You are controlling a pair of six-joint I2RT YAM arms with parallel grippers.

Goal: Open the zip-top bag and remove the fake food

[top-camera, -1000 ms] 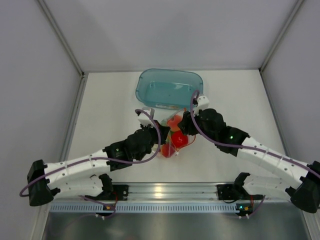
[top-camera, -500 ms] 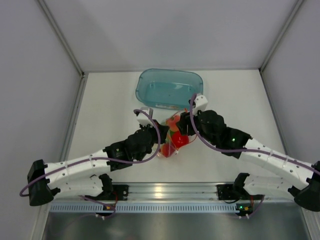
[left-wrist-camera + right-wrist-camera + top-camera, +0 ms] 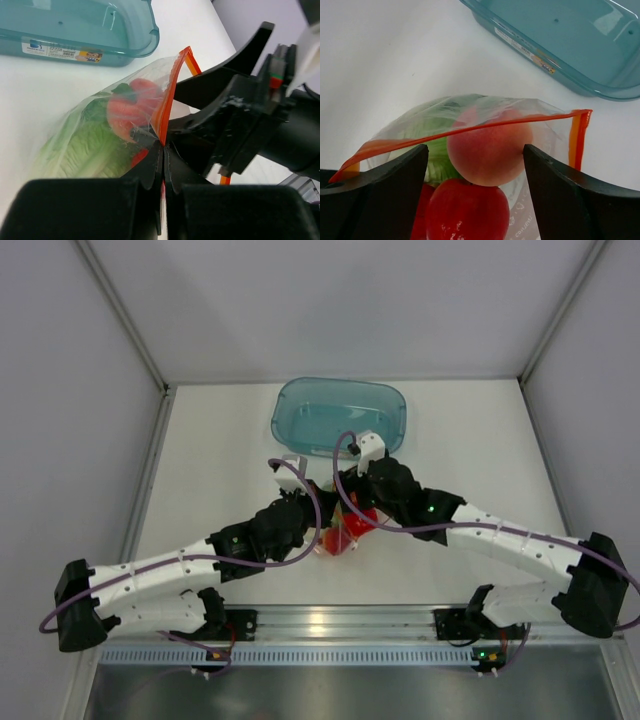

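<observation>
Black right tool (image 3: pixel 475 172) has widened above zip-top bag (image 3: pixel 470 107).

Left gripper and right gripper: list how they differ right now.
The left gripper is shut, pinching the zip-top bag at its orange zip strip; the right gripper stands open, gripping nothing. The left gripper's fingers meet on the film, while the right gripper's spread fingers frame the peach in the bag's mouth. Both are black, two-fingered and at the bag.
</observation>
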